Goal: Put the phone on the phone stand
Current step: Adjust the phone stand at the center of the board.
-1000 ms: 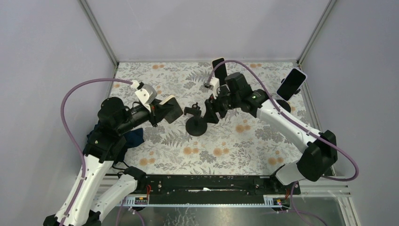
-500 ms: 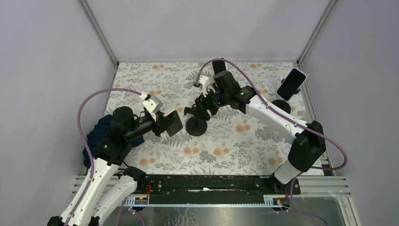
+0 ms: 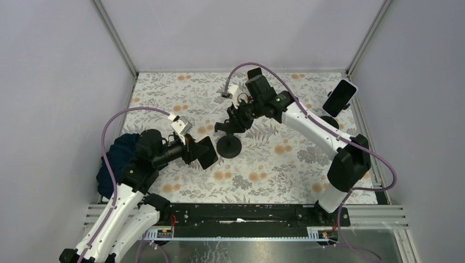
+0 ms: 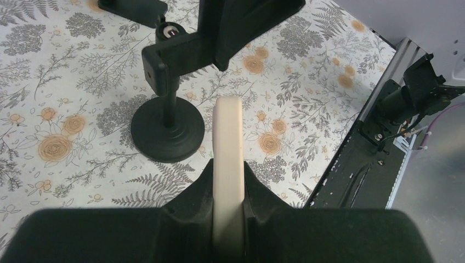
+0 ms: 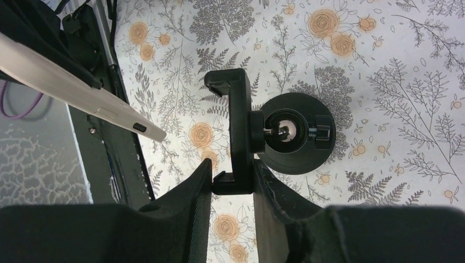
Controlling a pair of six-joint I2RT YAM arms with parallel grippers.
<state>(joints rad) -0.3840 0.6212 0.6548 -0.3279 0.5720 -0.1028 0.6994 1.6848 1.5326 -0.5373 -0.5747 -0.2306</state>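
Note:
A phone (image 3: 207, 152) with a cream edge and dark screen hangs above the mat, left of the stand, with my left gripper (image 3: 193, 150) shut on it. In the left wrist view the phone's edge (image 4: 228, 142) runs straight out between the fingers of the left gripper (image 4: 228, 181). The black phone stand (image 3: 229, 147) has a round base and a clamp on top (image 5: 239, 126). My right gripper (image 5: 233, 183) is shut on the clamp's lower end, one finger on each side. The phone (image 5: 77, 87) also shows slanted at the left of the right wrist view.
A second phone sits on another stand (image 3: 340, 97) at the back right. One more black stand (image 3: 255, 74) stands at the back behind the right arm. A dark blue cloth (image 3: 118, 156) lies at the left edge. A black rail (image 3: 241, 211) runs along the near edge.
My left arm has lowered the phone. My right gripper has moved left onto the stand's clamp and closed on it.

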